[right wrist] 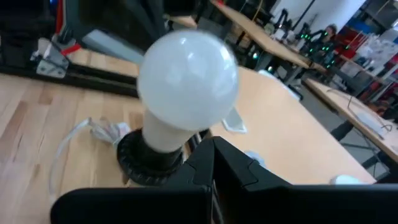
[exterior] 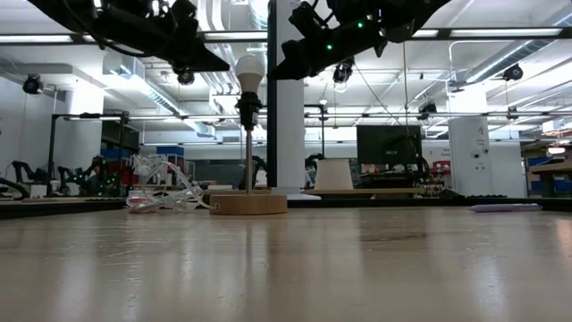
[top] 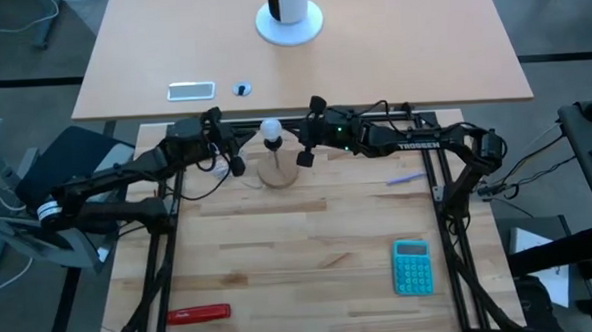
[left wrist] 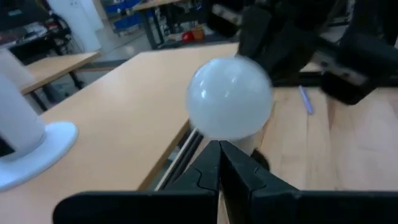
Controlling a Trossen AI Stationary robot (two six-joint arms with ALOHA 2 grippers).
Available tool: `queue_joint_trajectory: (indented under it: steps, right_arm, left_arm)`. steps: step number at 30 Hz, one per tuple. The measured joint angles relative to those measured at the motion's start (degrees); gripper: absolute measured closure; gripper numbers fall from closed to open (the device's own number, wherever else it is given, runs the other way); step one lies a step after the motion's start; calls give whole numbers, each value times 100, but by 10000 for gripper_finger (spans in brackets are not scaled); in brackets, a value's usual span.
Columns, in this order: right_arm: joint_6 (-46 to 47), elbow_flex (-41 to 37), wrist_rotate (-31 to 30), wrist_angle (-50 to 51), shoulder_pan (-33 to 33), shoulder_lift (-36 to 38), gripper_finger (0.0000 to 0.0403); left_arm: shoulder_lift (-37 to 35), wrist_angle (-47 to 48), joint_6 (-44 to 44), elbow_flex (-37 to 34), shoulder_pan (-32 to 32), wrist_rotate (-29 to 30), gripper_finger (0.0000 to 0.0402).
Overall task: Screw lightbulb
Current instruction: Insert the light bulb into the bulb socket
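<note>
The white lightbulb (top: 270, 129) sits upright in a black socket (exterior: 248, 105) on a thin stem that rises from a round wooden disc (exterior: 248, 204) at the table's far middle. My left gripper (top: 235, 166) is shut, a little to the bulb's left. In the left wrist view its fingertips (left wrist: 219, 165) show just short of the bulb (left wrist: 230, 96). My right gripper (top: 305, 158) is shut, a little to the bulb's right. In the right wrist view it (right wrist: 214, 165) shows close to the bulb (right wrist: 186, 78) and socket (right wrist: 146, 158). Both grippers hang at about bulb height in the low view.
A clear bundled cord (exterior: 165, 190) lies left of the disc. A purple pen (top: 407, 178), a teal calculator (top: 412, 265) and a red tool (top: 198, 313) lie on the table. A second table behind holds a white round-based object (top: 290, 21).
</note>
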State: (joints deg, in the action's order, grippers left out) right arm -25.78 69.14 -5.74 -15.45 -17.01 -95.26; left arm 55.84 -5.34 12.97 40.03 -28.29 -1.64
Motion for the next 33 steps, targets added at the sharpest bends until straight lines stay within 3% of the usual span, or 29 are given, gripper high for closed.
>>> queue_joint_trajectory:
  steps: [4,8,14,17,21,28,33]
  right_arm:
    - [-20,0,79,-73,15,0,403]
    - [-22,0,527,-58,19,-2,403]
    - [-119,0,642,46,67,-2,403]
    - [-173,0,527,228,73,-2,403]
    - [-156,0,32,267,60,-2,403]
    - [-129,0,-38,101,23,-2,403]
    - [-126,0,413,-64,23,-2,403]
  left_arm:
    - [131,-240,2,2,0,-60,401]
    - [265,-329,4,2,-4,-26,401]
    - [378,-433,4,2,-3,274,401]
    - [386,-323,-1,2,0,634,402]
    - [283,-60,-15,2,2,680,401]
    - [218,-143,158,2,7,-550,401]
    - [219,-401,156,2,0,-638,401]
